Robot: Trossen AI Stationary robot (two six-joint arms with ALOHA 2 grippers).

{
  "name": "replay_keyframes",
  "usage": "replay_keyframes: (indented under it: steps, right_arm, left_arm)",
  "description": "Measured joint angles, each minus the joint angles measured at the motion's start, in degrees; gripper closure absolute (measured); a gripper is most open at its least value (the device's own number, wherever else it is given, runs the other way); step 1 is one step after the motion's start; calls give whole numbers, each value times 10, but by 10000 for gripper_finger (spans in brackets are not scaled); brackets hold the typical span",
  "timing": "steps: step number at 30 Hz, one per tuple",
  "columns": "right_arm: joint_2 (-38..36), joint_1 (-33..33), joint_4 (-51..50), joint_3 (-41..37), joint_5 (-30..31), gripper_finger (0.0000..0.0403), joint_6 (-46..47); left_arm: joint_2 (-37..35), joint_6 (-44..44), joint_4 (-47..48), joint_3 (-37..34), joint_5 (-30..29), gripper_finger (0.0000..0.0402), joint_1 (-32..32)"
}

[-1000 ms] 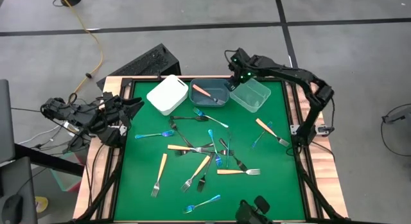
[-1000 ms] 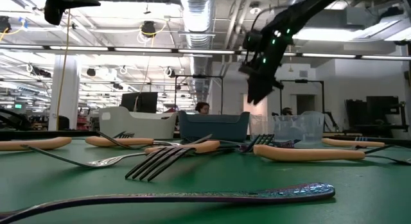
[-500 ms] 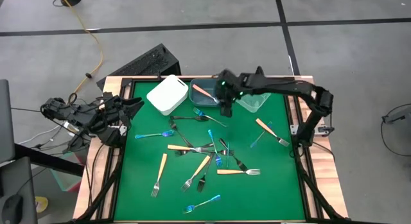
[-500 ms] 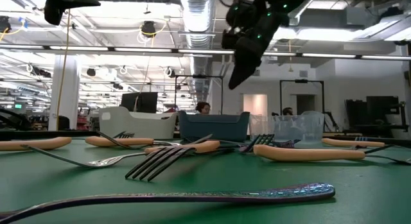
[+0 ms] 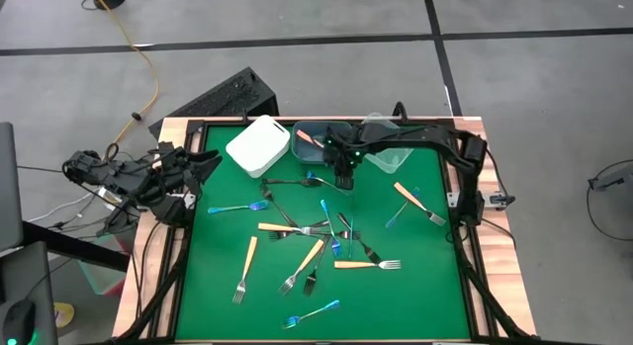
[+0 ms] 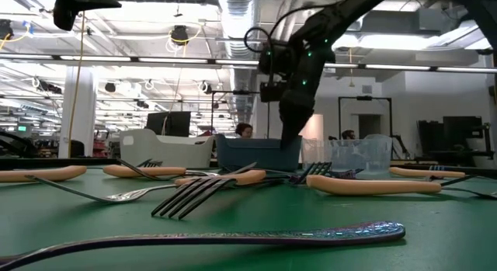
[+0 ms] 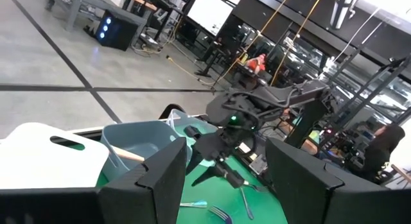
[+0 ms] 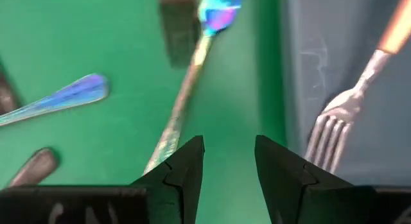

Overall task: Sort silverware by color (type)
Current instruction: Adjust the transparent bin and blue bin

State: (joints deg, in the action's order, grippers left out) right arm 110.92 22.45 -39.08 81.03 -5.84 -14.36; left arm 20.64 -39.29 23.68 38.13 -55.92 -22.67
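The right gripper (image 8: 228,161) has its two dark fingers parted by a narrow gap with nothing between them, hanging over the green mat (image 5: 396,305) just beside the grey-blue bin (image 5: 321,128). Just ahead of its fingertips in the right wrist view lies a fork with an iridescent blue handle (image 8: 186,89), and past the bin's wall an orange-handled fork (image 8: 350,108) rests inside the bin, tines toward the camera. From above, this gripper (image 5: 341,175) sits at the bin's near edge, over the blue-handled fork (image 5: 324,180) lying there; whether it touches the fork cannot be told.

The rest of the silverware (image 5: 316,241) is strewn over the middle of the mat: orange, blue and black handles, several crossing one another, with one orange fork (image 5: 420,204) off toward the right side and a blue one (image 5: 311,313) near the front edge.

At the far edge stand the white bin (image 5: 258,144), the grey-blue bin and the clear bin (image 5: 388,155) in a row.

The left gripper (image 5: 208,167) waits at the table's left rim, fingers (image 7: 160,179) half open and empty.
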Motion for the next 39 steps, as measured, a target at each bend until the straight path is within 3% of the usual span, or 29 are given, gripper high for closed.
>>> replay_keyframes:
  steps: [15,23,30,39]
  right_arm:
    - [1,11,84,0,27,246,36]
    - [-8,-30,108,12,-17,246,-3]
    - [49,-48,110,68,-18,252,-31]
    - [136,-25,22,198,7,273,-17]
  left_arm:
    - [0,0,1,0,0,205,0]
    - [0,0,1,0,0,205,0]
    - [0,0,0,0,1,205,0]
    - [0,-3,5,0,1,205,0]
